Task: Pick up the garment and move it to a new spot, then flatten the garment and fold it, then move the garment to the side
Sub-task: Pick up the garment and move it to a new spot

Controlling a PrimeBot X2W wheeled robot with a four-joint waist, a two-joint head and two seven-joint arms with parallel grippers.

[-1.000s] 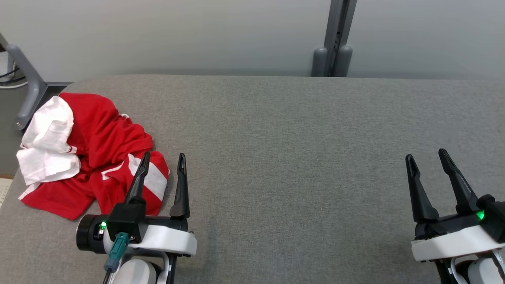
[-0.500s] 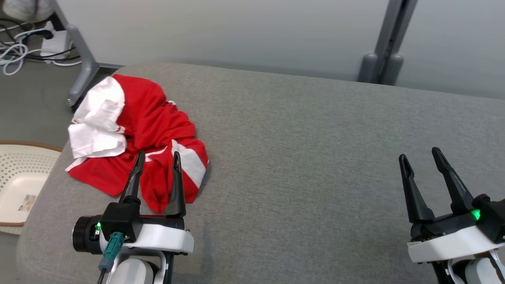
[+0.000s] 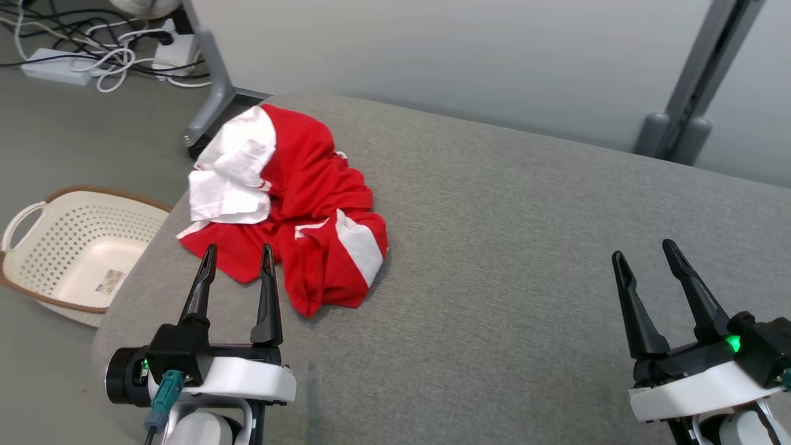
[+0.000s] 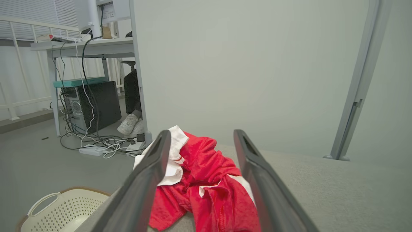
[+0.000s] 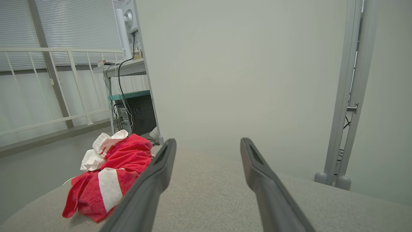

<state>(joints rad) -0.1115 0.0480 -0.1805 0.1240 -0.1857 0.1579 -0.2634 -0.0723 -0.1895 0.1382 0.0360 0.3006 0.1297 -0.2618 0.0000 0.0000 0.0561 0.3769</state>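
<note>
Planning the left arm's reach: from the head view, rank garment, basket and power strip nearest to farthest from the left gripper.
1. Garment, just ahead of the left gripper.
2. Basket, on the floor, left.
3. Power strip, far back left.

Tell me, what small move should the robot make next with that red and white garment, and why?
Probably ease the left end effector forward and down onto the near edge of the garment. It is open and holds nothing, with the crumpled cloth just ahead, while the right end effector sits open far across the grey surface.
</note>
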